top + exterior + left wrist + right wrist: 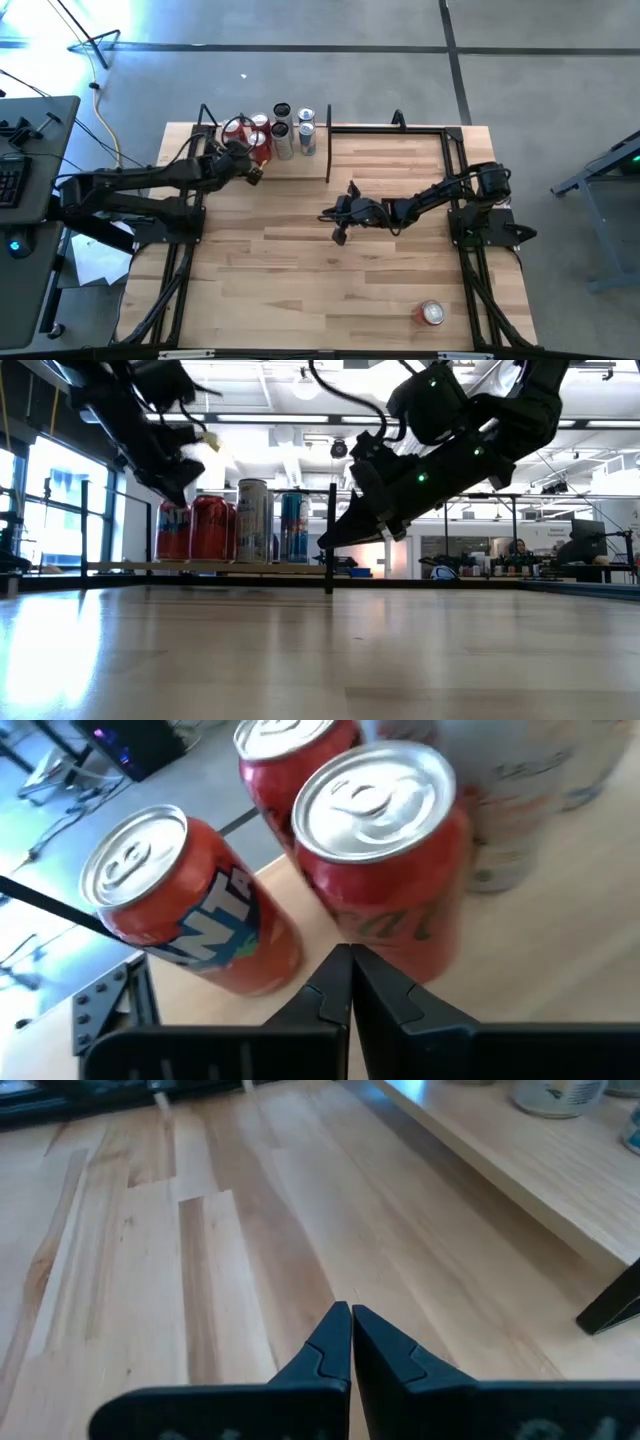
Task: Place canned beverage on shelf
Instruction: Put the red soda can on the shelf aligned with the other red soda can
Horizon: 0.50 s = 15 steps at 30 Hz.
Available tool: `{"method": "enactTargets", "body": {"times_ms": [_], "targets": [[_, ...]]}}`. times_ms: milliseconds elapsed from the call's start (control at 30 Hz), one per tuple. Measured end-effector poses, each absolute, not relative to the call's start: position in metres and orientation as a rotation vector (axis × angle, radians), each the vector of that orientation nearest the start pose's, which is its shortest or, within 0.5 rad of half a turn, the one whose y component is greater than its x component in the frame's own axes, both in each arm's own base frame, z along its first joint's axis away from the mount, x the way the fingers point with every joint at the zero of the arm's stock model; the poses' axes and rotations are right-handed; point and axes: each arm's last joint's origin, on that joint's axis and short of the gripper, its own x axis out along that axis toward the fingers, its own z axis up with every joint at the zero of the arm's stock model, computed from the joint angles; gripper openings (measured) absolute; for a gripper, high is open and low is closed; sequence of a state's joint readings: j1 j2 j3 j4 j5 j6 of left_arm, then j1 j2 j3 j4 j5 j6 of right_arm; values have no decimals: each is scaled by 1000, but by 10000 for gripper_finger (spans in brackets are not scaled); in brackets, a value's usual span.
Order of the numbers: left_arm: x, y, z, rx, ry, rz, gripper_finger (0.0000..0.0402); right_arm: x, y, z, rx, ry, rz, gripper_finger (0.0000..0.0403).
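Thin red aluminium can near table edge: light, slippery, dentable; grip mid-body. Right gripper and left gripper clenched, empty

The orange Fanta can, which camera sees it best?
The left wrist view: the Fanta can is close up, label readable, beside the left gripper. High view shows can tops and some sides; low view partly hides it; right wrist view misses it.

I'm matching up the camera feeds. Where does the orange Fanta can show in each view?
High view: orange Fanta can at the shelf's left end.
Low view: far left of the can row.
Left wrist view: left of the red can.
Right wrist view: absent.
Shared landmark: red can, beside it.
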<state>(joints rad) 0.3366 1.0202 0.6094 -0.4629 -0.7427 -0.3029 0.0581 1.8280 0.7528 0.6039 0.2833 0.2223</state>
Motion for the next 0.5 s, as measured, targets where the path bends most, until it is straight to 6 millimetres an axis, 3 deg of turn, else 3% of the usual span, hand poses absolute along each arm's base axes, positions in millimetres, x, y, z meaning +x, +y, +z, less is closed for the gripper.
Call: {"method": "enactTargets", "body": {"times_ms": [233,500], "targets": [[165,46,237,-53,594,1003,0,328,39,154,68,472,-179,0],[169,2,242,64,495,880,0,288,86,217,79,735,-154,0]]}}
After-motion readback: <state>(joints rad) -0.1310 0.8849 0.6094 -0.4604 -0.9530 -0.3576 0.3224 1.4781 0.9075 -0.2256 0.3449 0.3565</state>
